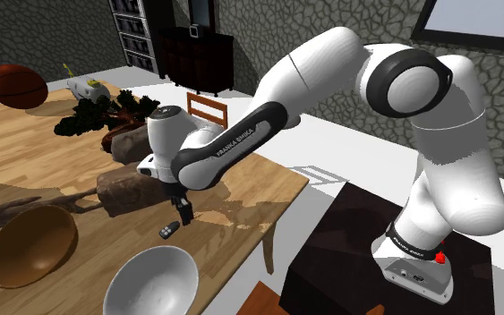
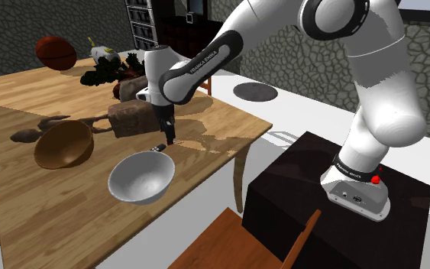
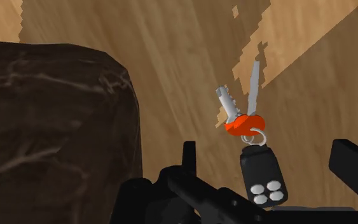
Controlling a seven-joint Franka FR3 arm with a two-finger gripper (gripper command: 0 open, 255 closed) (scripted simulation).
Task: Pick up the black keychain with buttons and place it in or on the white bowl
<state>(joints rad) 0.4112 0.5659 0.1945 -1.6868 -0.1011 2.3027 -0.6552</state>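
Home dining room: wooden table (image 1: 26,134), chair (image 2: 228,241), stone wall (image 1: 259,31).

The white bowl (image 1: 151,279) at the near side of the surface (image 1: 241,192) is cut off by the shoulder view's lower edge, and a carved wooden figure (image 1: 12,212) by its left edge. The black keychain (image 1: 167,231) is small there, its buttons showing as light dots. Seen from the wrist, the keychain's near end is in view, and a dark brown block (image 3: 50,127) runs out of frame
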